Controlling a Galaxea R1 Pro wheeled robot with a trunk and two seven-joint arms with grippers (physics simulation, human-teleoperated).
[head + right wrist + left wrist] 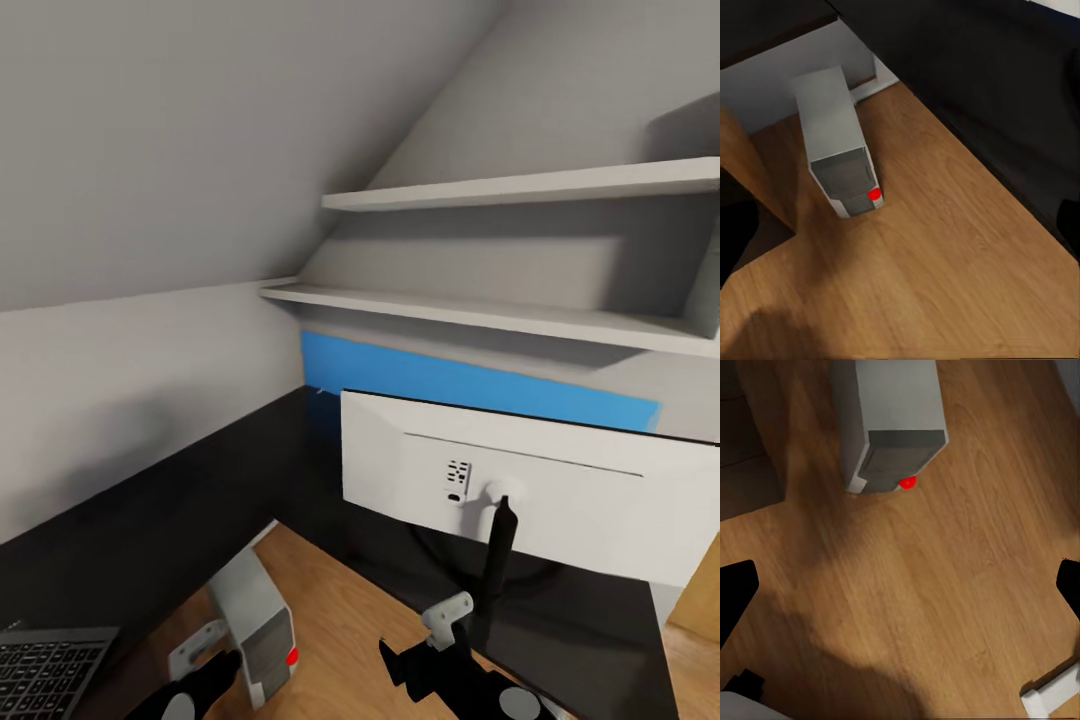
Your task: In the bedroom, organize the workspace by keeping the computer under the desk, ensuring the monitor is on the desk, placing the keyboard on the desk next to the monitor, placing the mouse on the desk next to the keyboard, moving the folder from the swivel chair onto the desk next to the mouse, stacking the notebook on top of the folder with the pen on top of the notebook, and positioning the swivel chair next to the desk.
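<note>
Monitor (520,480) sits on the bench (150,520), computer (255,625) on the floor tucked beside it, both grippers' fingers spread, empty. Keyboard (50,665) likely next: slide toward monitor.

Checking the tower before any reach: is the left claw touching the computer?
Apart. In the left wrist view, bare wood floor lies between the computer and the open left claw, whose dark fingertips sit at the frame's edges.
</note>
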